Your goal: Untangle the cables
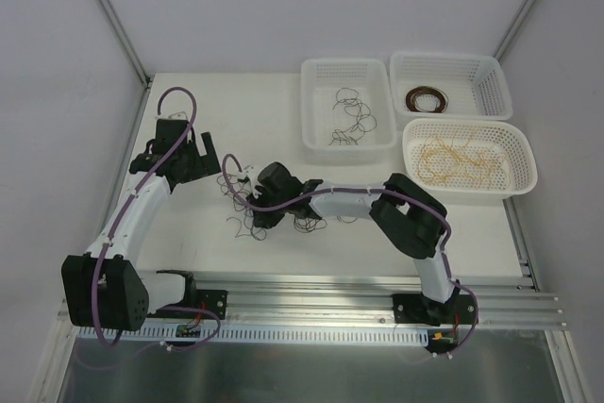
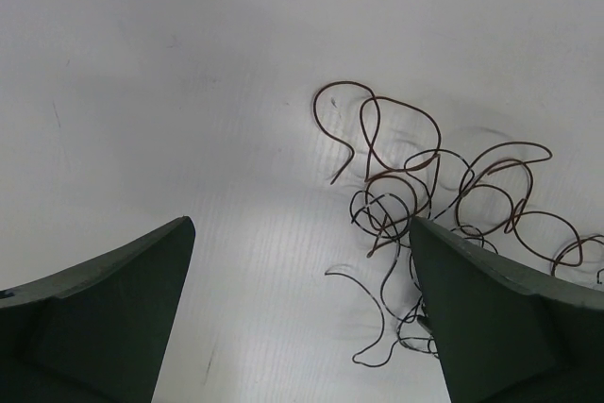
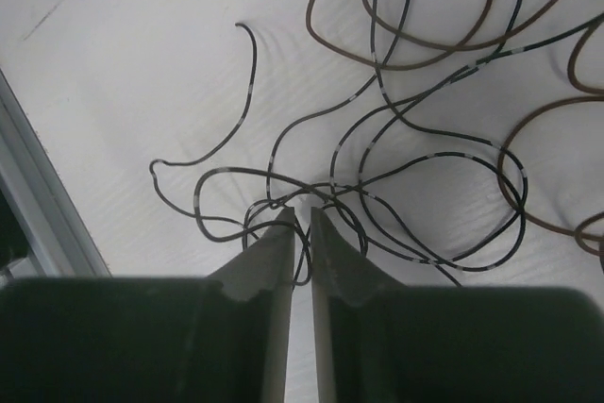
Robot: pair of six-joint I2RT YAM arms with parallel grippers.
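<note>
A tangle of thin black and dark brown cables [image 1: 243, 221] lies on the white table between the arms. In the right wrist view my right gripper [image 3: 302, 213] is closed to a narrow slit, and a black cable [image 3: 377, 139] from the tangle runs between its fingertips. Brown loops [image 3: 415, 40] lie just beyond. From above, the right gripper [image 1: 255, 197] sits on the tangle. My left gripper [image 2: 302, 233] is wide open and empty over bare table. The brown and black curls [image 2: 406, 186] lie by its right finger [image 2: 491, 309]. From above, the left gripper [image 1: 208, 154] is left of the tangle.
Three white baskets stand at the back right. One [image 1: 316, 129] holds black wires, one [image 1: 491, 82] holds a dark brown coil, and an oval one [image 1: 514, 143] holds yellow-tan wires. A metal rail [image 1: 330, 299] runs along the near edge.
</note>
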